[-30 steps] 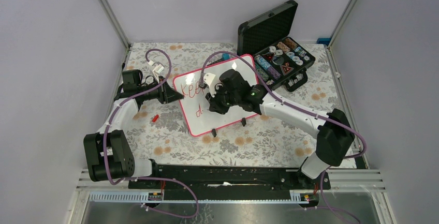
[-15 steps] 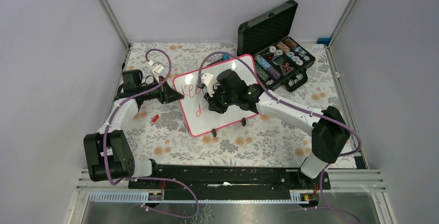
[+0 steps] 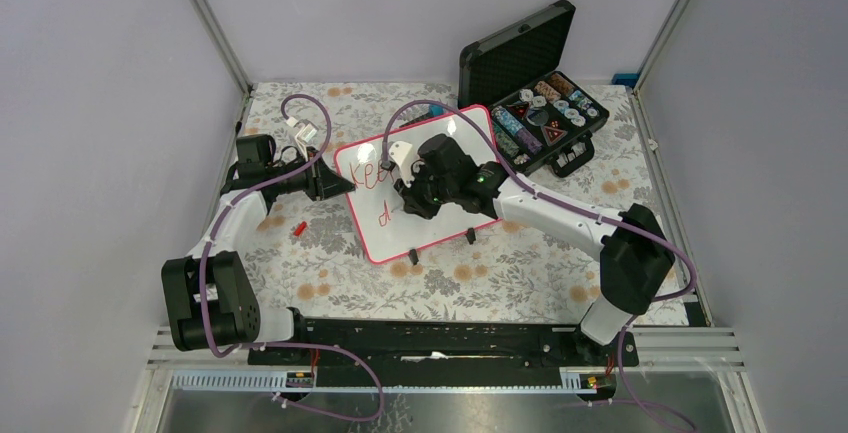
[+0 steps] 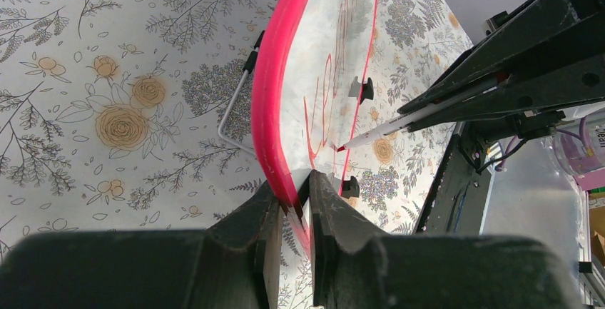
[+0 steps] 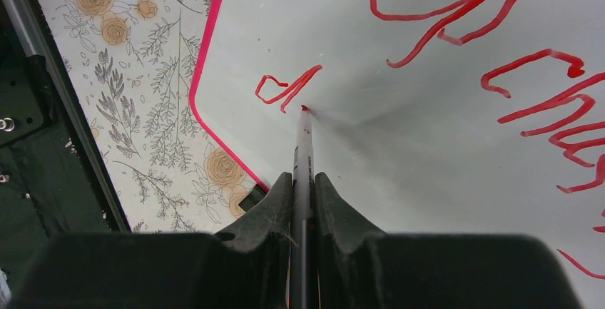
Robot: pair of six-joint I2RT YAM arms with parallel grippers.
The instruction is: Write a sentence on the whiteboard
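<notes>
From the top external view I see the whiteboard (image 3: 405, 238) lying slanted near the middle of the table, on a floral tablecloth (image 3: 500, 283). The left gripper (image 3: 345, 185) meets its left edge. The right gripper (image 3: 405, 200) hangs over the board and hides most of the sentence (image 3: 383, 215). Only "Kee" on the upper line and a lone "d" below it can be read. An open black case (image 3: 520, 63) of small coloured items stands just beyond the board's far right corner. A small red piece (image 3: 299, 227) lies on the cloth left of the board. Plain grey walls and metal posts close the cell.

The left wrist view shows what the top one cannot. The left gripper (image 4: 294, 198) has its jaws pinched together on the board's red-pink frame (image 4: 267, 109), partway along the left edge. Two black feet (image 4: 362, 89) and a wire stand (image 4: 232, 109) show here too. The marker (image 4: 399, 120) slants in from the right, its red tip at the glossy surface.

The right wrist view gives the grip. The right gripper (image 5: 303, 180) is clamped on the marker (image 5: 303, 152), whose tip sits on the board (image 5: 414, 138) just right of the red "d" (image 5: 285, 88). Above run looping red strokes of the first line, cut off by the picture's edge, so I cannot read them here.
</notes>
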